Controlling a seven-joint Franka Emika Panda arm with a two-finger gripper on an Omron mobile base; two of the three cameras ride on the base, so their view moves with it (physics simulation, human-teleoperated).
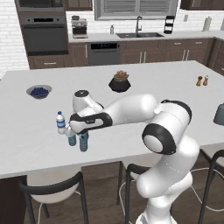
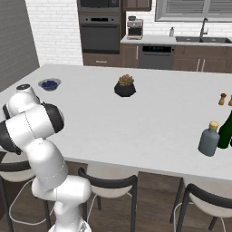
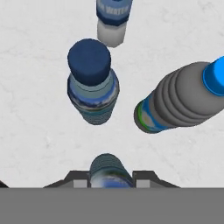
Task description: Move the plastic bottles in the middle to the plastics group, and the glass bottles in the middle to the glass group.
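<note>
Clamped at 6 o'clock of the hand view, between the dark finger tips [image 3: 78,180] of the gripper [image 3: 111,180] — a slim teal-labelled plastic bottle [image 3: 107,168], seen at a slant from above, its top hidden behind the grey gripper. Placed at the left end of the white island counter [image 3: 35,131], in among the plastics group: dark-capped bottle [image 3: 92,87] close at 12 o'clock, blue-labelled bottle [image 3: 113,19] beyond it, grey ridged bottle [image 3: 183,103] with a bright blue cap at 2 o'clock. Judged as handling inside a tight cluster, so hold the wrist vertical, travel straight up or straight down, and favour the bare side toward 9 o'clock over the neighbours — tall, narrow, light, easily toppled by a brushed finger. Squeeze gently too; probably thin-walled and quick to buckle. Hard to say whether resting on the counter or lifted just clear: too small to judge contact in the left base view, with the wrist right above. Equally hard to match each bottle across views, given the forearm lying over part of the cluster. Far off at 3 o'clock in the right base view, glass bottle [image 2: 208,140] with tan stopper just beside a dark green bottle [image 2: 225,131], itself cut by the frame edge.
</note>
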